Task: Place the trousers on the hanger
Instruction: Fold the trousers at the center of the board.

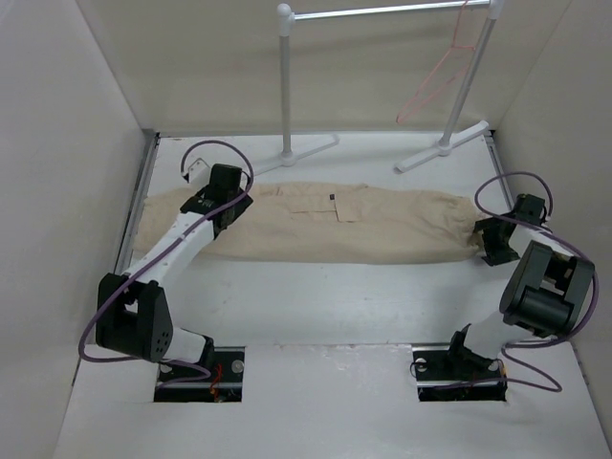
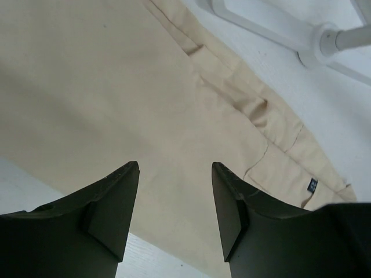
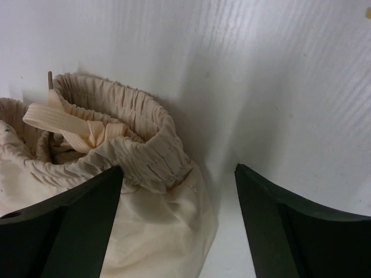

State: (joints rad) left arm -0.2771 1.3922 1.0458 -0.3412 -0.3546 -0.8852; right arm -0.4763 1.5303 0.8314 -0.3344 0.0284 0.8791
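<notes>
Open, empty jaws near both ends of trousers (image 1: 382, 229); hanger (image 1: 432, 84) well behind trousers. Risk: pinching one layer only, cloth slipping.

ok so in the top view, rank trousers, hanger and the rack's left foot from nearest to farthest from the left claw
1. trousers, lying directly under the left claw
2. rack's left foot, just behind it, slightly right
3. hanger, far back right, hanging on the rail

A robotics lab cell: plain white walls (image 1: 57, 143) box in a table (image 1: 335, 287) (arms (image 1: 182, 244) bolted on).
</notes>
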